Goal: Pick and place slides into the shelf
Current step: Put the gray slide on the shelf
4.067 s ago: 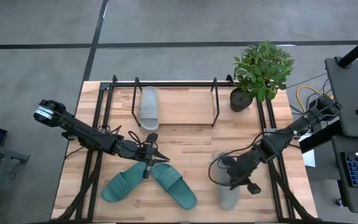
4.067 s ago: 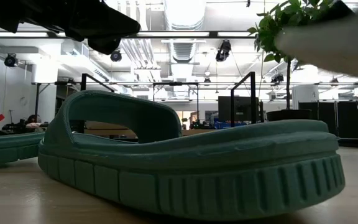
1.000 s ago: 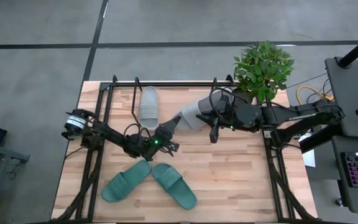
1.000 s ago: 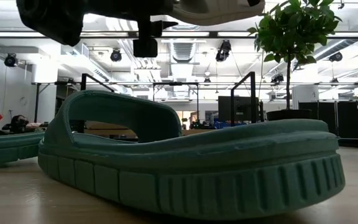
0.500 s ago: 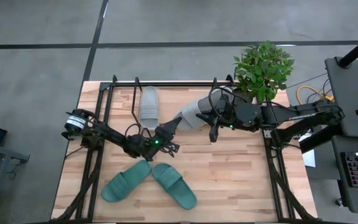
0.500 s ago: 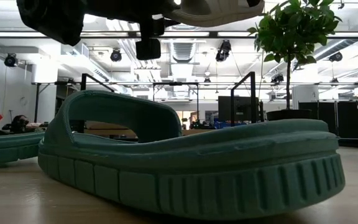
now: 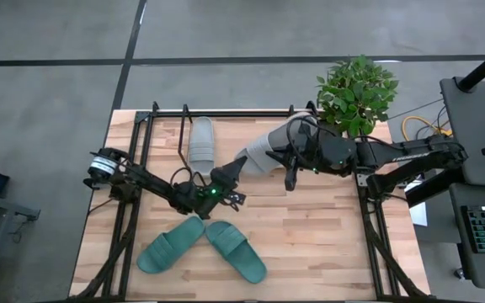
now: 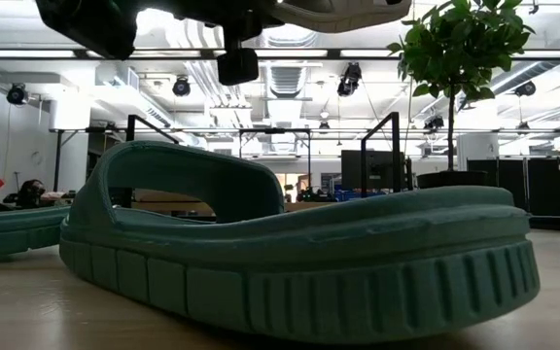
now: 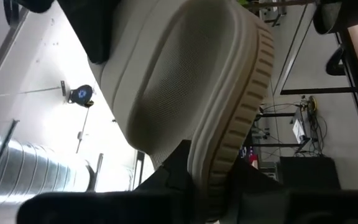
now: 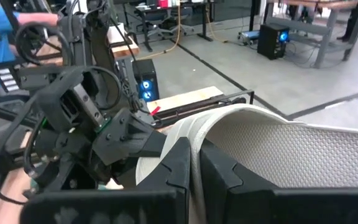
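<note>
One light grey slide point(image 7: 262, 154) hangs in the air in front of the shelf point(image 7: 234, 113), held between both arms. My left gripper point(image 7: 236, 171) is shut on its left end, and my right gripper point(image 7: 291, 156) is shut near its middle. A second grey slide point(image 7: 200, 145) lies sole-down on the shelf's wood base between the black rods. Two teal slides point(image 7: 171, 244) point(image 7: 236, 250) rest sole-down on the table near its front edge, toes together. One teal slide point(image 8: 290, 262) fills the low view. My left gripper pinches the grey slide's ribbed sole edge point(image 9: 229, 155) at its left end between two fingers. The fingers come from the table's left, slanting slightly upward. The slide is lifted clear of the table. My right gripper pinches a thin pale edge of the slide point(image 10: 194, 134) near its middle, one finger on either face. The fingers come about level from the table's right. Whether that edge is strap or rim I cannot tell.
A potted plant point(image 7: 356, 97) stands at the table's far right corner, close behind my right arm. The shelf's upright black loops point(image 7: 291, 135) flank the open wood base to the right of the shelved slide. Bare wood lies between the teal slides and the shelf.
My left gripper has rolled a little at the grey slide's left end. In the low view the slide overhead sits slightly higher in the picture than before. My right arm has kept its place.
</note>
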Available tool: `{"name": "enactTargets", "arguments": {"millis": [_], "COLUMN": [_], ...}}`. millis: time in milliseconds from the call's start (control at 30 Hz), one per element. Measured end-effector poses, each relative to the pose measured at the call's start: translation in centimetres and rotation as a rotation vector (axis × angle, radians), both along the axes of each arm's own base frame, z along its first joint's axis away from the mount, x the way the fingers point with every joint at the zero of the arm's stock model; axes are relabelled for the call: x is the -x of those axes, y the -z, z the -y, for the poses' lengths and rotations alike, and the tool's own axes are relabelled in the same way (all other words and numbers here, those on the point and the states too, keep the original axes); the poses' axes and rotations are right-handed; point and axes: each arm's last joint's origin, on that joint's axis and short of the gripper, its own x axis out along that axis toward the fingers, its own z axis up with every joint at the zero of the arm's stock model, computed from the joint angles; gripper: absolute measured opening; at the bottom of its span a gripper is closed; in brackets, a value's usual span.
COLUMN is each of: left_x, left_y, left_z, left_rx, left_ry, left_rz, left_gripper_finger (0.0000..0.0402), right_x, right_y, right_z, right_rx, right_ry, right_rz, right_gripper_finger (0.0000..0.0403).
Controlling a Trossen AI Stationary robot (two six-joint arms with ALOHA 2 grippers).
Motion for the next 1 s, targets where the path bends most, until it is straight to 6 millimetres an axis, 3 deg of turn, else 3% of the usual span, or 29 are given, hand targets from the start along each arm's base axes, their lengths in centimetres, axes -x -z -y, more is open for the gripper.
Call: {"name": "enactTargets", "arguments": {"millis": [167,400,600,800,1000], "left_x": [0.0,0.1,0.7,0.6,0.3], "left_y": [-0.1,-0.2,-0.6,-1.0,-0.7], "left_z": [0.0,-0.1,-0.5,-2.7,-4.3], "left_rx": [0.004,0.02,0.077,0.142,0.273], "left_ry": [-0.002,-0.018,-0.079,-0.13,-0.101], "left_rz": [0.009,0.017,0.068,0.185,0.372], "left_gripper_finger": [0.0017,0.0017,0.0017,0.0017,0.0017], "right_x": [0.0,0.1,0.7,1.6,1.9], "right_y": [-0.3,-0.9,-2.1,-3.6,-3.9], "right_z": [0.0,0.6,1.1,1.2,1.1], "right_rx": [0.103,0.17,0.258,0.222,0.177], "right_ry": [-0.025,-0.022,0.082,0.098,0.099], "right_rz": [-0.003,-0.031,-0.12,-0.157,-0.166], "right_gripper_finger": [0.0031,0.0106,0.0153,0.0168,0.0164]}}
